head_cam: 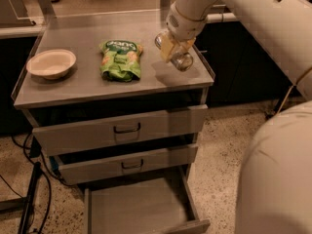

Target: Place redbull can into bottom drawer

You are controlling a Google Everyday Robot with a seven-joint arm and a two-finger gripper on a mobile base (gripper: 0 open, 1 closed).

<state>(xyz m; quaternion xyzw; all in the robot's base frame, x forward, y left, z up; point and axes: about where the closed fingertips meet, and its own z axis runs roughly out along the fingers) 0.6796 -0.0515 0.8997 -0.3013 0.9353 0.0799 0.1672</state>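
My gripper [174, 50] hangs over the right part of the cabinet top, shut on the redbull can [180, 58]. The can is slim and silver, lies sideways between the yellowish fingers [166, 47], and its shiny round end points toward the front right. It is held just above the top. The bottom drawer [141, 208] is pulled out at the foot of the cabinet, a wide shallow grey tray with a bare floor, below and a little left of the can.
A green snack bag [121, 58] lies mid-top and a white bowl [51, 63] at the left. Two upper drawers with dark handles [127, 128] stand slightly ajar. My white arm and base [278, 169] fill the right side. Cables lie on the floor at left.
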